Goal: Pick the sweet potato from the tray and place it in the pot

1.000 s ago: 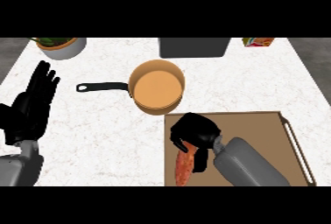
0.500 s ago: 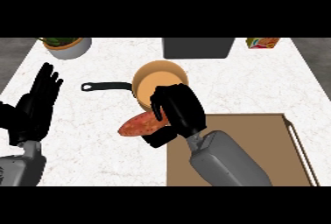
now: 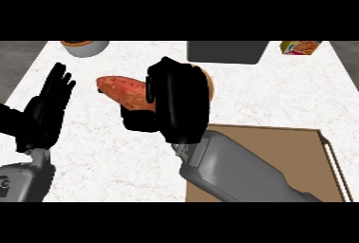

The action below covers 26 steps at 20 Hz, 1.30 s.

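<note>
My right hand [image 3: 179, 102] is raised high over the counter, fingers and thumb curled round the reddish-orange sweet potato [image 3: 125, 89], which sticks out to the hand's left. The hand and forearm hide nearly the whole orange pot; only a sliver of the pot's rim [image 3: 209, 84] shows at the hand's right edge. The brown tray [image 3: 280, 144] lies at the lower right, partly under my forearm. My left hand [image 3: 48, 111] rests open at the left edge, fingers up.
At the back left stands a grey plant pot. A dark grey box [image 3: 226, 50] sits at the back centre, and a colourful packet [image 3: 300, 47] at the back right. White marbled counter surrounds everything.
My right hand lifted the sweet potato off the tray, carried it up and toward the pot, and now covers the pot. The left hand stayed in place.
</note>
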### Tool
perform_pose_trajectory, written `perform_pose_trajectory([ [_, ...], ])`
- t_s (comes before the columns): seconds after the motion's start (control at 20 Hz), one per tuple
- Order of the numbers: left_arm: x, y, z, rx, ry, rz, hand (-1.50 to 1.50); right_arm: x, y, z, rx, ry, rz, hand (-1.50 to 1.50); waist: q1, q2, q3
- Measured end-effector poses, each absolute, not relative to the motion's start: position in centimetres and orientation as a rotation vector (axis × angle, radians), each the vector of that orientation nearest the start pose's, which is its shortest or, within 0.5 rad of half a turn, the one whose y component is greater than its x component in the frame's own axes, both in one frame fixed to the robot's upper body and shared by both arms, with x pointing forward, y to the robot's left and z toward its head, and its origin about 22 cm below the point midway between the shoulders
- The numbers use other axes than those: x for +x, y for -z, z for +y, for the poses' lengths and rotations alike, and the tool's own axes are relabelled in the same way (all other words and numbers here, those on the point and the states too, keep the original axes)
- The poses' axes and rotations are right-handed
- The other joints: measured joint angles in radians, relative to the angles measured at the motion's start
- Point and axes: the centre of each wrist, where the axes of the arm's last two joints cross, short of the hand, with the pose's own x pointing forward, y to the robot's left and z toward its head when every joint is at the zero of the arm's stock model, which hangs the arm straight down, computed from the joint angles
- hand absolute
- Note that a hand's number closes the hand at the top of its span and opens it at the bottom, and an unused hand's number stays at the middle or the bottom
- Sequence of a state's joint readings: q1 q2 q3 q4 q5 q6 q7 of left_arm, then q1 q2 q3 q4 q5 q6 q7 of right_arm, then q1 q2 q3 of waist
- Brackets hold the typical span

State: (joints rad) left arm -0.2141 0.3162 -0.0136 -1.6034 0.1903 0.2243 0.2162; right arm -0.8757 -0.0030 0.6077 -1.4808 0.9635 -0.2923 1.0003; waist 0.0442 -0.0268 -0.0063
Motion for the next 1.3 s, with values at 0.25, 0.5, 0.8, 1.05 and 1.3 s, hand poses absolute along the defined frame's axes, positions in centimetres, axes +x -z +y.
perform_pose_trajectory([
  [0.25,29.0,-8.1,26.6,0.155,-0.025,-1.604,0.00,28.1,-20.2,2.7,-0.981,-0.555,-1.794,1.50,0.016,0.015,0.001],
  [0.5,29.6,-8.7,26.4,0.149,-0.018,-1.618,0.00,29.7,-21.1,3.6,-1.021,-0.518,-1.776,1.50,0.021,0.027,0.003],
  [0.8,29.4,-8.3,26.2,0.160,-0.027,-1.619,0.00,32.5,-19.7,3.6,-1.133,-0.497,-1.734,1.50,0.008,0.030,0.004],
  [1.05,29.1,-8.3,26.8,0.171,-0.038,-1.620,0.00,35.8,-17.7,3.0,-1.343,-0.552,-1.612,1.50,-0.001,0.032,0.004],
  [1.3,29.1,-8.7,26.7,0.168,-0.041,-1.625,0.00,38.1,-15.4,1.6,-1.392,-0.588,-1.516,1.50,-0.002,0.035,0.005],
])
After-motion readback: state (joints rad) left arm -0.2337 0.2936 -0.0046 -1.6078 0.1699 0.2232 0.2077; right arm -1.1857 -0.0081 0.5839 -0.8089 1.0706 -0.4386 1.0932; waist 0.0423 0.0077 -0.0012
